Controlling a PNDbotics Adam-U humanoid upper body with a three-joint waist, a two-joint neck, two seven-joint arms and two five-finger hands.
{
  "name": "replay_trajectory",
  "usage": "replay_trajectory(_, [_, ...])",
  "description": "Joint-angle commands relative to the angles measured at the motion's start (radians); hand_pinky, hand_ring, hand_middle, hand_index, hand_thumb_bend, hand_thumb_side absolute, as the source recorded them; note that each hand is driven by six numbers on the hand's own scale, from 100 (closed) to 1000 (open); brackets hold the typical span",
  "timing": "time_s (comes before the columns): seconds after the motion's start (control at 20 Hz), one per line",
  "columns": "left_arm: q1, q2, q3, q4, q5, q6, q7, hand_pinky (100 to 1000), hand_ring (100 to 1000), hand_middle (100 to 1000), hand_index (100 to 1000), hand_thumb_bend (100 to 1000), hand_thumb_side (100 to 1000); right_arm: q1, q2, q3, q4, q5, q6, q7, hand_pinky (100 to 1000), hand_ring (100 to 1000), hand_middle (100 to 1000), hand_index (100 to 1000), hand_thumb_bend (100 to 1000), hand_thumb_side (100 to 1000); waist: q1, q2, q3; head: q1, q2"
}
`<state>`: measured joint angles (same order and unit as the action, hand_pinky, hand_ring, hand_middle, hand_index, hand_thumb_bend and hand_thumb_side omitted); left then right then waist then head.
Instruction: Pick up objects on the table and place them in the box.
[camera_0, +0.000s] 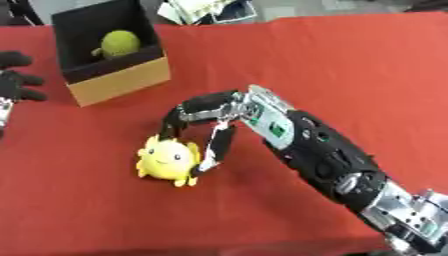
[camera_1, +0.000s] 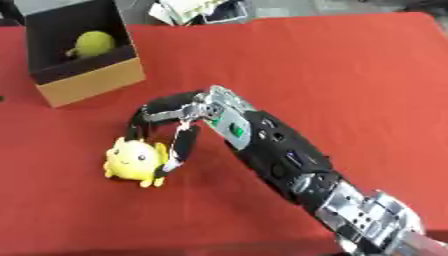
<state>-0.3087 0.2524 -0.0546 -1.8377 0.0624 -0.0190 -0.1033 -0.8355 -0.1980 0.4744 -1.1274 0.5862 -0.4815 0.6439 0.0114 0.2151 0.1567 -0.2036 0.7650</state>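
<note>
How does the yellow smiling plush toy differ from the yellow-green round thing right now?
The yellow smiling plush toy lies on the red tablecloth; the yellow-green round thing sits inside the cardboard box. The right hand curls around the plush; nothing touches the round thing. The plush shows a face.

Reached in from the lower right across the red tablecloth (camera_1: 350, 75): right hand (camera_1: 179, 120), fingers curled down over a yellow plush toy (camera_1: 133, 160) with a smiling face, thumb against its right side, fingers at its top. Stood at the upper left: a cardboard box (camera_1: 83, 82) with a dark inside, holding a yellow-green ball (camera_1: 94, 43). Lay beyond the far table edge: some papers (camera_1: 197, 11).
</note>
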Motion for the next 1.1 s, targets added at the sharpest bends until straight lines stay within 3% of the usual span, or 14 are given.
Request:
replay_trajectory(0.05, [-0.012,0.009,-0.001,-0.013,-0.001,-0.001,-0.002,605,669,725,792,407,585,-0.021,-0.007,-0.014,-0.004,0.021,-0.016,-0.057,658,588,545,647,437,177,0.005,-0.020,0.001,0.000,0.005])
replay_trajectory(0.3, [-0.012,0.009,-0.002,-0.013,-0.001,-0.001,-0.003,605,670,726,792,404,586,-0.026,-0.012,-0.017,-0.013,0.030,-0.019,-0.153,605,507,439,518,380,100,0.007,-0.020,0.001,-0.001,0.005])
replay_trajectory(0.6, [-0.013,0.009,-0.003,-0.013,0.000,0.000,-0.004,605,671,727,792,400,587,-0.035,-0.017,-0.020,-0.024,0.033,-0.010,-0.272,550,448,370,443,270,100,0.008,-0.020,0.004,-0.003,0.005])
replay_trajectory(1.1, [-0.020,0.018,-0.003,-0.056,0.019,-0.007,0.000,607,671,726,791,393,579,-0.151,-0.115,-0.065,-0.049,-0.007,0.038,-0.341,565,453,373,446,272,100,0.006,-0.027,0.045,-0.012,0.005])
